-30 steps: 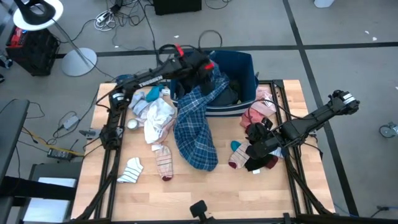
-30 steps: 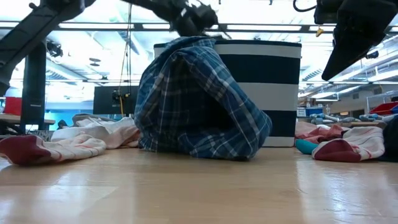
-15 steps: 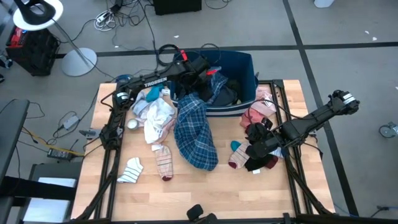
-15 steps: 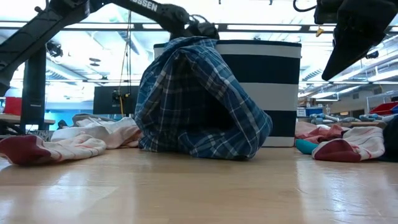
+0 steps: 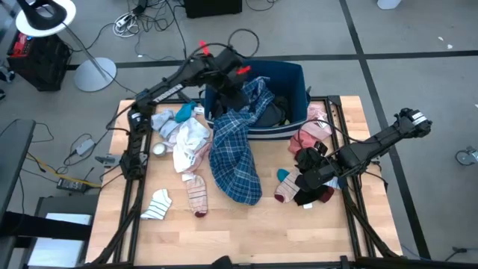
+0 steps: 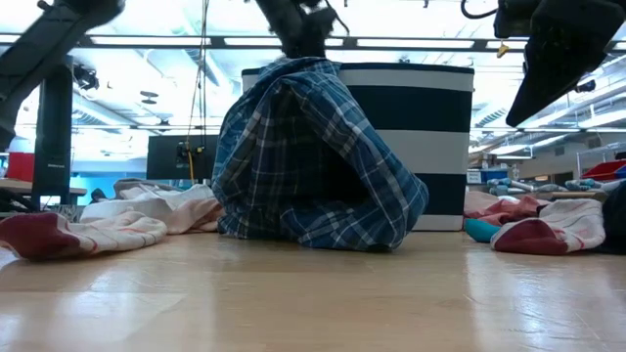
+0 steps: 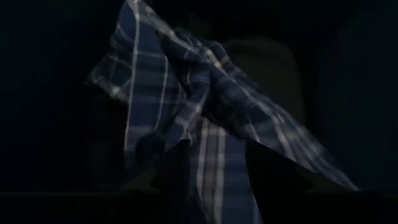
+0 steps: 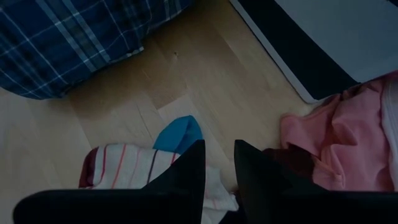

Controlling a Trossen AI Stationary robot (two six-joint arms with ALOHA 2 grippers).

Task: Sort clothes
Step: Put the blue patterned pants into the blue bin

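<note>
From above, I see my left pincer (image 5: 233,73) over the bin (image 5: 293,75), apart, just beside the plaid shirt (image 5: 233,153) draped over the rim onto the bench (image 5: 261,232). My right wrist camera shows the right pincer (image 8: 219,163) slightly parted above a striped sock (image 8: 127,165).

One blue plaid shirt (image 5: 235,149) is lying draped from the rim of one dark blue bin (image 5: 295,78) down onto the table (image 5: 261,232). Three small socks are sitting on the left half: one white striped sock (image 5: 158,204), one pink striped sock (image 5: 198,196) and one blue-toed sock (image 5: 181,114). One white garment (image 5: 190,142) is lying beside them. On the right, one pink piece (image 5: 310,133) and one striped sock with a dark red toe (image 5: 284,187) are showing. Two robot arms are reaching over the table.
</note>
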